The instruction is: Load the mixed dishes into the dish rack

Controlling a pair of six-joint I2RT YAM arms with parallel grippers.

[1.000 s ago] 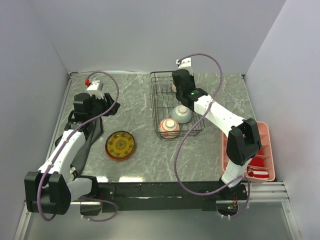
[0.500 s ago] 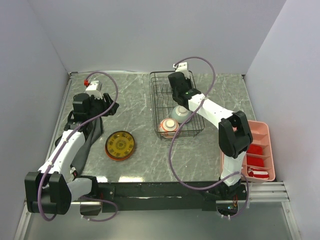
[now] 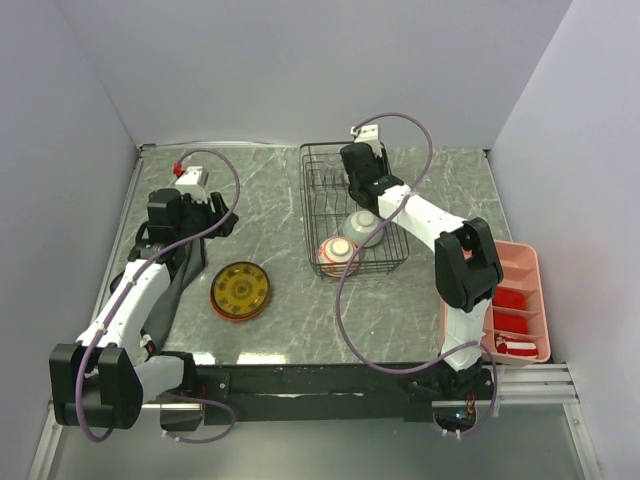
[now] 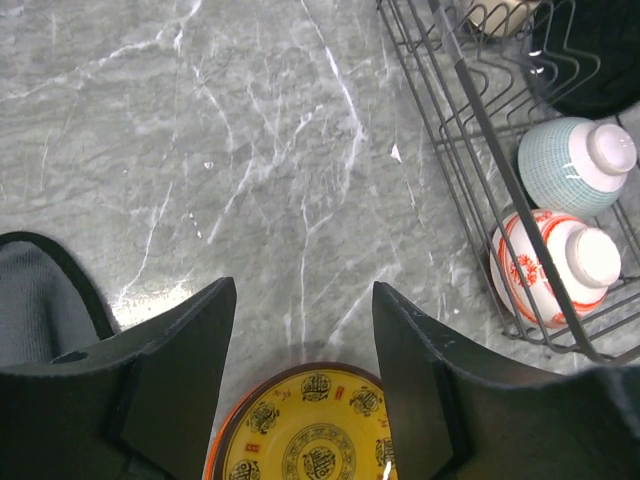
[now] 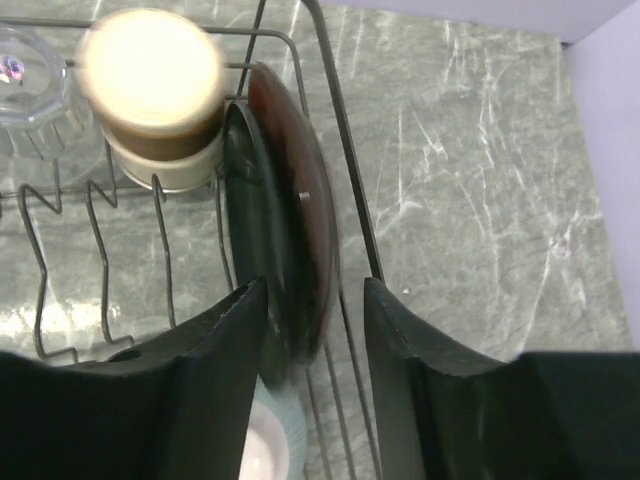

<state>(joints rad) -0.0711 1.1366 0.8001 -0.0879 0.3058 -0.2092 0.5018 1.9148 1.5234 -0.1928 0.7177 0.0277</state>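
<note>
Standing on edge against the right wall of the wire rack (image 3: 312,200), a dark red dish (image 5: 300,180) sits between the spread jaws of the right gripper (image 5: 312,284), with a tan cup (image 5: 150,80) just beside it. 2 bowls lie upside down at the rack's near end: a mint bowl (image 4: 570,165) and a red floral bowl (image 4: 545,270). The left gripper (image 4: 302,290), open and empty, hangs over the worktop (image 4: 200,150) above the orange-rimmed plate (image 4: 310,445), which lies flat outside the rack.
</note>
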